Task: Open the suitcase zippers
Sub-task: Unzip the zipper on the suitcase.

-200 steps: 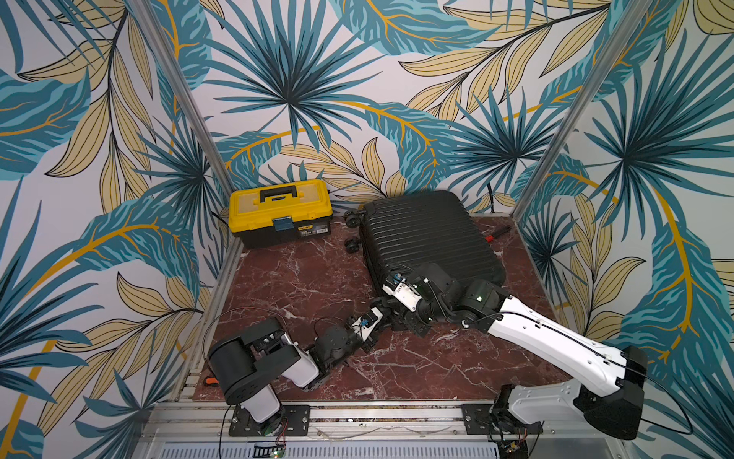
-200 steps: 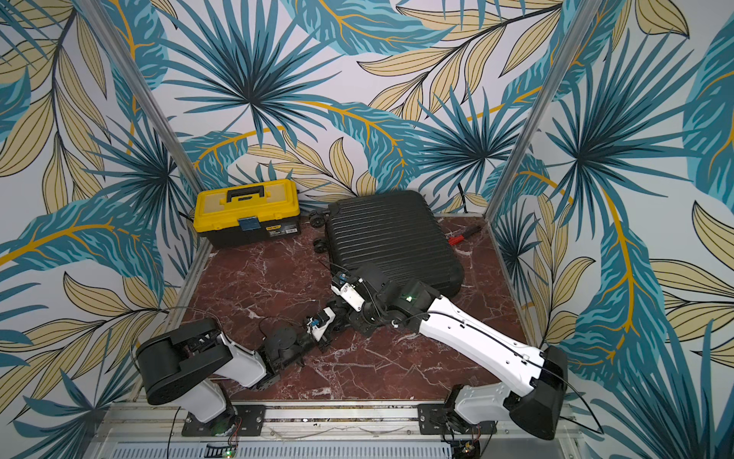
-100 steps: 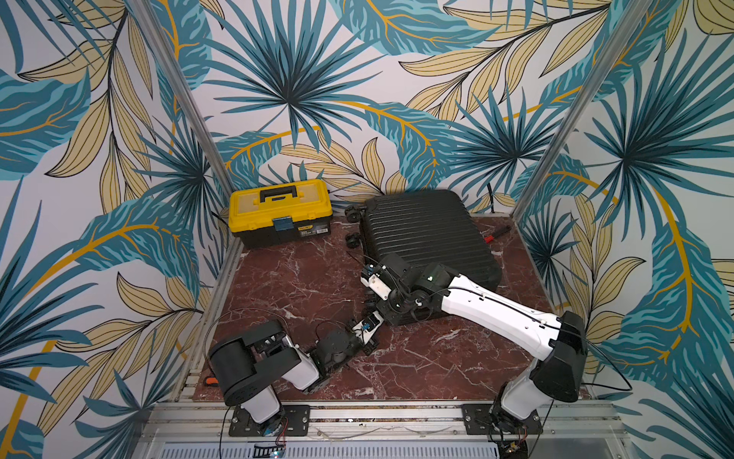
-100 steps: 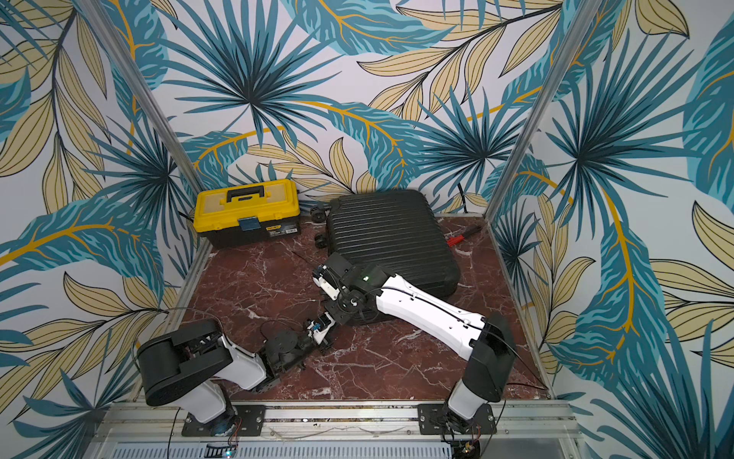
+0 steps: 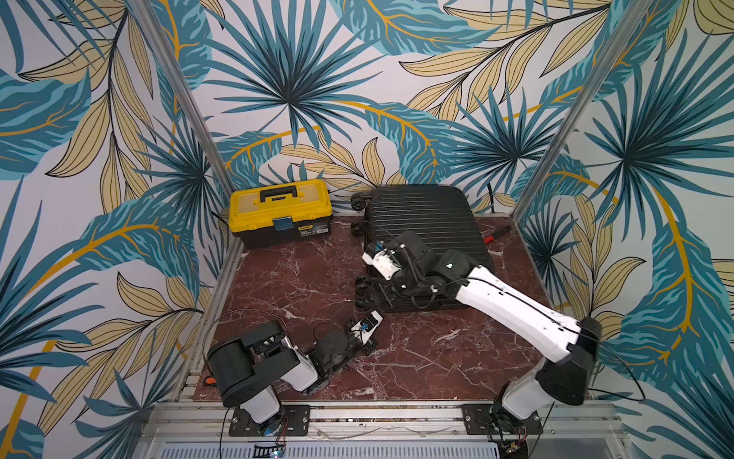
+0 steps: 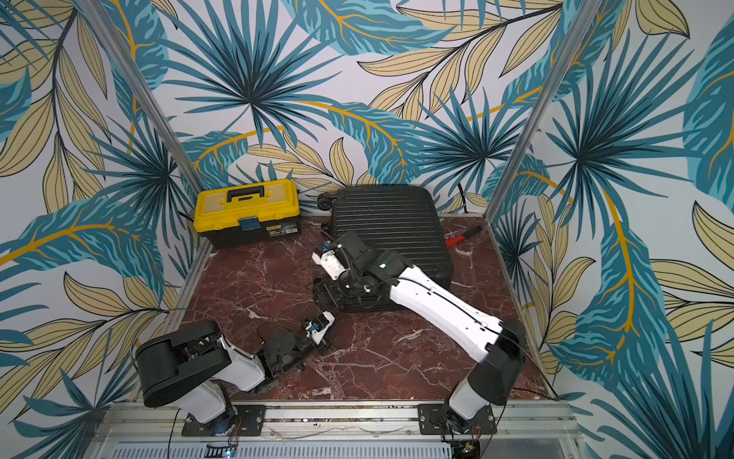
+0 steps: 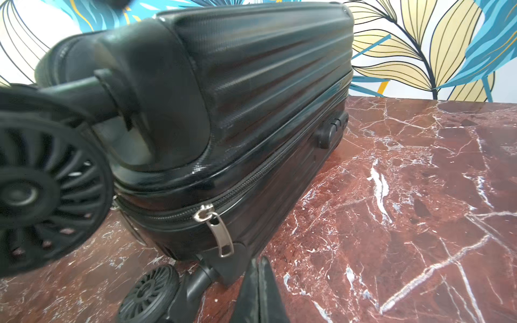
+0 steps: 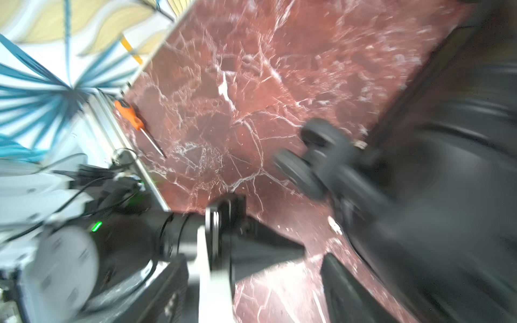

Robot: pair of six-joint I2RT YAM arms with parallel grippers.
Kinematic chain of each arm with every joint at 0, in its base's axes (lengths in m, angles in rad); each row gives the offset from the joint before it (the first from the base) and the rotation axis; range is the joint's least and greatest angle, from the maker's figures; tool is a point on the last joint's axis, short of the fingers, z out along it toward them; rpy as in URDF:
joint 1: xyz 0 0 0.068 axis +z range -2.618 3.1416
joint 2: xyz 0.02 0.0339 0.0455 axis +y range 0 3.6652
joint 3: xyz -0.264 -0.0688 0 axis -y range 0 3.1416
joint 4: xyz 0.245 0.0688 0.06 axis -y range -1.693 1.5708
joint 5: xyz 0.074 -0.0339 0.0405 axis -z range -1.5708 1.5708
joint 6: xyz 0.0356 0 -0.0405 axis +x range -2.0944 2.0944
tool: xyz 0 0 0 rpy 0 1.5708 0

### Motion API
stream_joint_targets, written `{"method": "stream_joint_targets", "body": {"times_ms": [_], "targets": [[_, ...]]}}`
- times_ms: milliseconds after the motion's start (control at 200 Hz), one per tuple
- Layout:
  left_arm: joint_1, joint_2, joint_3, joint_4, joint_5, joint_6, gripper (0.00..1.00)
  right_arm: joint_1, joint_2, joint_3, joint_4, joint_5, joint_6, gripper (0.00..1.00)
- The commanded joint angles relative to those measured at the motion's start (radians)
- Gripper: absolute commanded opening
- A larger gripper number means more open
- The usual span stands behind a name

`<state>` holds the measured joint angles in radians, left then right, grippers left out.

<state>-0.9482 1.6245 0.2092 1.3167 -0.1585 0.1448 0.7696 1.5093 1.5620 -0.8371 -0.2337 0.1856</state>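
Suitcase (image 5: 429, 222) lies flat and closed near the far-right corner of the table (image 5: 302, 278); yellow toolbox (image 5: 280, 210) at the far-left corner, well apart.

Change over the last second: right arm has swung from the suitcase's near edge round to its left side; right gripper (image 5: 379, 292) now sits low beside the near-left wheels (image 5: 362, 285); the suitcase appears to have turned slightly, its far edge now squarer to the table's back edge. Right wrist view is smeared by motion; jaws look apart with bare marble between them, nothing held.

Left gripper (image 7: 258, 275) unchanged; fingers together, empty, low over the table just short of that same corner, not touching.

Left wrist view: zipper (image 7: 279, 158) runs along the side seam toward the lock (image 7: 330, 131); silver zipper pull (image 7: 221, 237) hangs free at the corner; cannot tell whether the teeth on either side of it have parted.

Judgement: the right gripper grips nothing at present; the pull is within reach of both grippers; travel round the wheel end remains to be done; risk that the suitcase slides again when the pull is tugged.
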Motion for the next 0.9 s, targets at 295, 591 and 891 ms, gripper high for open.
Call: {"method": "stream_joint_targets", "body": {"times_ms": [295,591,891], "targets": [[0.020,0.021,0.027,-0.004,0.023,-0.023,0.00,-0.602,-0.162,-0.085,-0.055,0.288,0.212,0.87],[0.043,0.042,0.072,-0.005,-0.023,-0.059,0.59,-0.741,-0.069,-0.114,-0.001,0.214,0.216,0.88],[0.047,0.145,0.162,-0.005,-0.044,-0.078,0.56,-0.780,-0.092,-0.143,0.011,0.199,0.213,0.87]]}}
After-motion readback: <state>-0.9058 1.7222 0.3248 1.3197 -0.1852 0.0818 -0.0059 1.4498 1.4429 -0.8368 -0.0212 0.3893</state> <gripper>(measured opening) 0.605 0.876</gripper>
